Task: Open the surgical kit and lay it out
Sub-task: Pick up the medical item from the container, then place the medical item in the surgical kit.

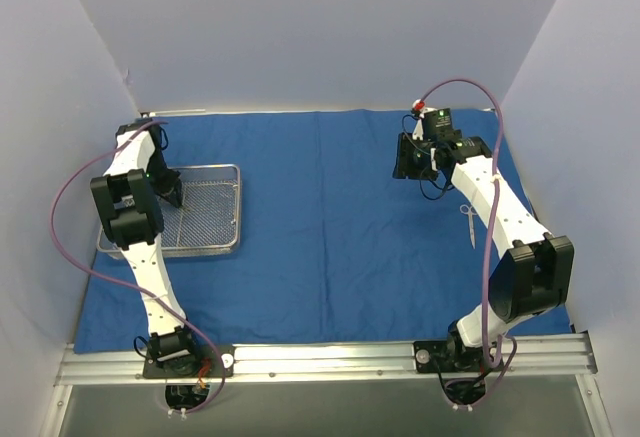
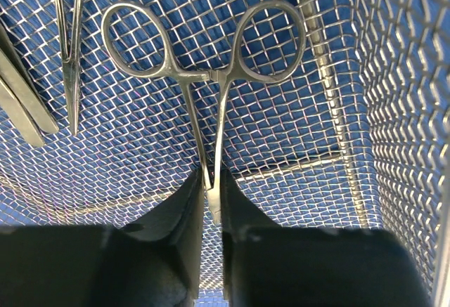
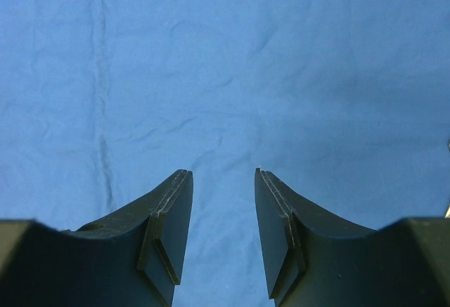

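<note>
The silver wire-mesh tray sits at the left on the spread royal-blue cloth wrap. My left gripper reaches down into it. In the left wrist view the left gripper is shut on the tips of a steel ring-handled instrument lying on the tray mesh. Two more thin steel instruments lie at the upper left. A pair of scissors rests on the cloth beside the right arm. My right gripper hovers open over bare cloth, with nothing between its fingers.
White walls enclose the table on the left, back and right. The tray's mesh side wall rises close on the right of the left gripper. The arms' mounting rail runs along the near edge.
</note>
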{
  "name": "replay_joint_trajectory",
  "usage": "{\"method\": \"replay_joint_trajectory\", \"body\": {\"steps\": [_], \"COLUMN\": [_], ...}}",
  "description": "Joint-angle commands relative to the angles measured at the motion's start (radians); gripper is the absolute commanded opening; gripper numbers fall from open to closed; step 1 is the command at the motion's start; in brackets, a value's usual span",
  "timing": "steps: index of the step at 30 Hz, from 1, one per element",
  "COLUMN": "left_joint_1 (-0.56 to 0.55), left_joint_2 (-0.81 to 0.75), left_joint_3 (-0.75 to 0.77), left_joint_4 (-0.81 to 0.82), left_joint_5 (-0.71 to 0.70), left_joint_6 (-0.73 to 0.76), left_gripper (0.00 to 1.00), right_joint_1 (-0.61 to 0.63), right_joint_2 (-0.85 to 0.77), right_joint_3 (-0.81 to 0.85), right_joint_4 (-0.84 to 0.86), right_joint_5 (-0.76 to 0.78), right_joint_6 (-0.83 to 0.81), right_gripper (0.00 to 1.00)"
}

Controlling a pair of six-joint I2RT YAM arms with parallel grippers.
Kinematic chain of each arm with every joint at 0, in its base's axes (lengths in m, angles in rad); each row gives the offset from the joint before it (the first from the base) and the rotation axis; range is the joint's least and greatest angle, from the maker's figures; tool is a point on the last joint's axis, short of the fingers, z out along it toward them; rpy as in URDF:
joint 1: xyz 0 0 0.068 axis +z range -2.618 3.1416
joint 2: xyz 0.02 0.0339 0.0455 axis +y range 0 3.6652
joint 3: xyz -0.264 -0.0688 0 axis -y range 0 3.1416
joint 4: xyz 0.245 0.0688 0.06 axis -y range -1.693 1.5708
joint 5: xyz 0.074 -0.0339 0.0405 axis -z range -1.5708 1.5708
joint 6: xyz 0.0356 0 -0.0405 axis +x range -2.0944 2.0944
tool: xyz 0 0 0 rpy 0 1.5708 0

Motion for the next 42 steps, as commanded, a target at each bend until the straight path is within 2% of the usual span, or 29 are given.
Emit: {"method": "replay_joint_trajectory", "body": {"steps": [1,6,19,25,29,34,38,42], "left_joint_1": [0.008,0.008,-0.020,-0.092,-0.153,-0.214,-0.323,-0.426], "left_joint_2": [0.004,-0.049,-0.292,-0.389,-0.457,-0.575,-0.670,-0.756], "left_joint_3": [-0.051,-0.080,-0.194,-0.192,-0.197,-0.246,-0.293,-0.356], "left_joint_4": [0.034,0.039,0.036,0.022,0.014,0.120,0.231,0.361], "left_joint_5": [-0.016,-0.013,0.039,0.031,0.071,0.255,0.457,0.610], "left_joint_6": [-0.007,0.004,0.025,0.082,0.177,0.327,0.453,0.507], "left_gripper": [0.15,0.02,0.02,0.02,0.02,0.02,0.02,0.02], "right_joint_1": [-0.006,0.003,0.043,0.081,0.101,0.112,0.119,0.123], "right_joint_2": [-0.034,-0.019,0.044,0.078,0.123,0.158,0.170,0.146], "right_joint_3": [-0.002,0.017,0.103,0.140,0.177,0.209,0.223,0.192], "right_joint_4": [-0.014,-0.017,-0.007,-0.008,-0.004,0.033,0.078,0.170], "right_joint_5": [-0.006,-0.011,-0.043,-0.057,-0.131,-0.270,-0.389,-0.547], "right_joint_6": [0.000,-0.001,0.002,0.002,0.011,0.048,0.062,0.089], "right_gripper": [0.41,0.41,0.41,0.42,0.42,0.42,0.44,0.49]}}
